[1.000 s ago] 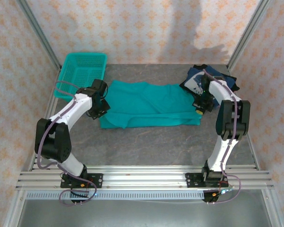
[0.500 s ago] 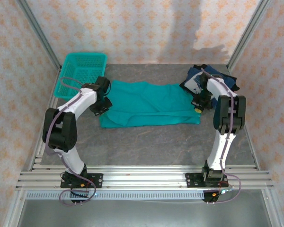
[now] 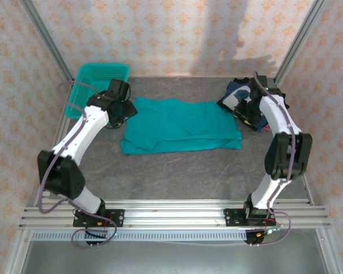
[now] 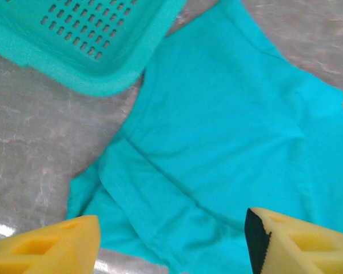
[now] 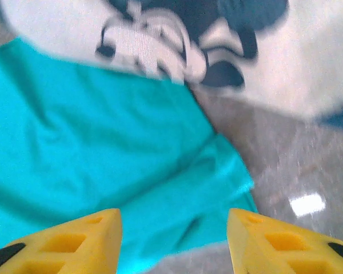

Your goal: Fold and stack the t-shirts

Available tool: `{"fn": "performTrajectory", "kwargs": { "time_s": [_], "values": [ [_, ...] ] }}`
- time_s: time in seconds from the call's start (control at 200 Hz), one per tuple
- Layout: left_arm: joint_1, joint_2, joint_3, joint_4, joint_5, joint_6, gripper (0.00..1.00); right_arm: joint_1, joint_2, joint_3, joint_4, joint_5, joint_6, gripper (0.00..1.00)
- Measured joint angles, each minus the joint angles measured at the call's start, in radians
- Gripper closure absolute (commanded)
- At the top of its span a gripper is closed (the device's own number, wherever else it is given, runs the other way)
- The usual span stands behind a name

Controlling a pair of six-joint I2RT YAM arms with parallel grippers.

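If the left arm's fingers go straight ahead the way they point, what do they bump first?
Most likely the teal t-shirt, which lies spread right ahead of the open fingers; the basket sits off to one side.

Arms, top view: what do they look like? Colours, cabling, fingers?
Left arm and right arm: white links, black joints, a greyish-purple cable looping along each, bases bolted to an aluminium rail. Left hand and right hand have yellow moulded fingers with black patches.
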Motion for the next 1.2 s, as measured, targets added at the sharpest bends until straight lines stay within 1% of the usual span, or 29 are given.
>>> {"fn": "performTrajectory", "kwargs": {
  "time_s": [0.075, 0.145, 0.255, 0.36, 0.47, 0.57, 0.696, 0.761, 0.866, 0.966, 1.061, 1.131, 1.201],
  "values": [
    [-0.033, -0.079, -0.061, -0.003, 0.008, -0.008, 0.33, 0.0, -0.09, -0.104, -0.001, -0.03, 0.0, 0.5],
    [-0.06, -0.121, -0.152, 0.003, 0.035, -0.021, 0.37, 0.0, -0.123, -0.203, 0.007, -0.046, 0.005, 0.52],
    [-0.072, -0.117, -0.321, 0.038, 0.088, -0.055, 0.43, -0.001, -0.098, -0.331, 0.027, -0.065, 0.026, 0.55],
    [-0.072, -0.058, -0.409, 0.067, 0.114, -0.08, 0.48, -0.001, -0.047, -0.365, 0.056, -0.066, 0.045, 0.57],
    [-0.072, 0.01, -0.414, 0.132, 0.131, -0.093, 0.52, -0.001, -0.011, -0.364, 0.107, -0.058, 0.057, 0.59],
    [-0.072, 0.082, -0.397, 0.179, 0.131, -0.094, 0.53, -0.001, 0.023, -0.364, 0.14, -0.037, 0.064, 0.65],
    [-0.069, 0.179, -0.366, 0.215, 0.113, -0.099, 0.52, -0.001, 0.071, -0.362, 0.154, 0.004, 0.061, 0.8],
    [-0.061, 0.223, -0.358, 0.226, 0.091, -0.105, 0.54, -0.001, 0.083, -0.353, 0.142, 0.031, 0.059, 0.88],
    [-0.043, 0.261, -0.316, 0.213, 0.068, -0.117, 0.56, -0.001, 0.093, -0.332, 0.131, 0.095, 0.053, 0.97],
    [-0.032, 0.281, -0.294, 0.212, 0.042, -0.117, 0.56, -0.001, 0.096, -0.325, 0.124, 0.158, 0.045, 0.99],
    [-0.032, 0.281, -0.294, 0.212, 0.031, -0.117, 0.55, 0.0, 0.096, -0.325, 0.114, 0.209, 0.033, 0.99],
    [-0.032, 0.28, -0.296, 0.215, 0.031, -0.116, 0.55, 0.002, 0.095, -0.325, 0.111, 0.225, 0.026, 0.98],
    [-0.032, 0.275, -0.299, 0.218, 0.032, -0.116, 0.51, 0.002, 0.094, -0.328, 0.112, 0.23, 0.025, 0.95]
  ]
}}
